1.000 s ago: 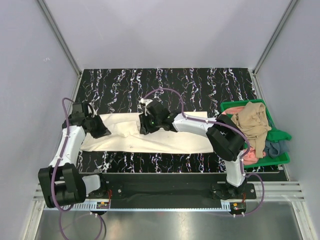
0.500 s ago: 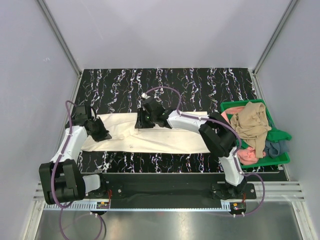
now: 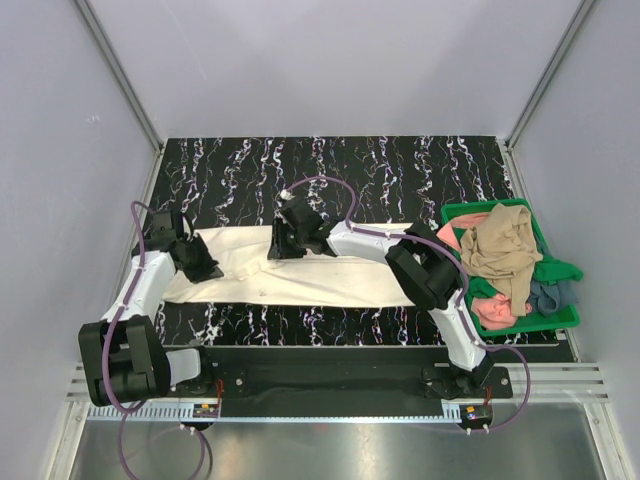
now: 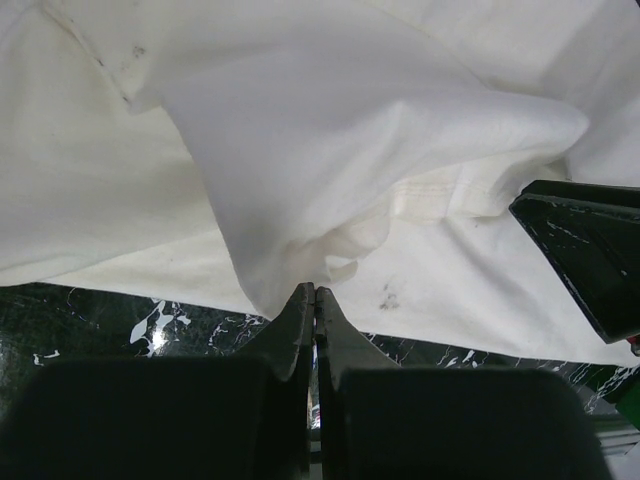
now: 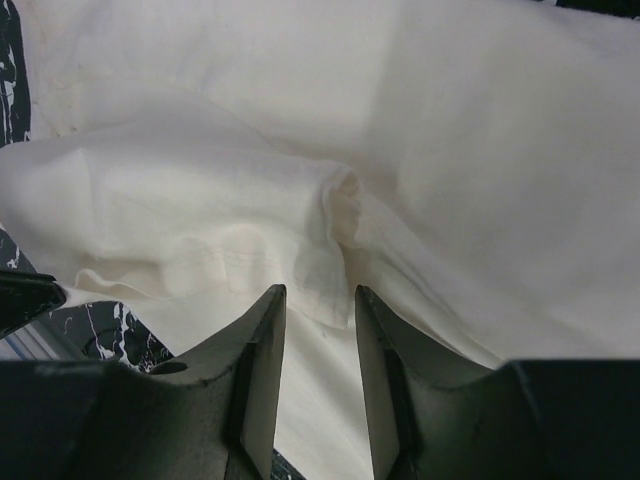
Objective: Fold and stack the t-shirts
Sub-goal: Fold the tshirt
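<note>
left claw (image 4: 315, 292) of mine is pinched shut on a fold of the cream t-shirt (image 3: 340, 280), right claw (image 5: 318, 295) half open astride a crease; folding looks barely begun, it lies long across the worktop (image 3: 400, 170); tan shirt (image 3: 505, 245), pink shirt (image 3: 495, 312) and grey-blue shirt (image 3: 548, 296) sit unfolded in the green bin (image 3: 560, 270); no writing readable

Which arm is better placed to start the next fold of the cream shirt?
Left, probably: the left jaws are shut on a fold of the cream t-shirt, while the right jaws stand apart over its middle, gripping nothing visibly.
</note>
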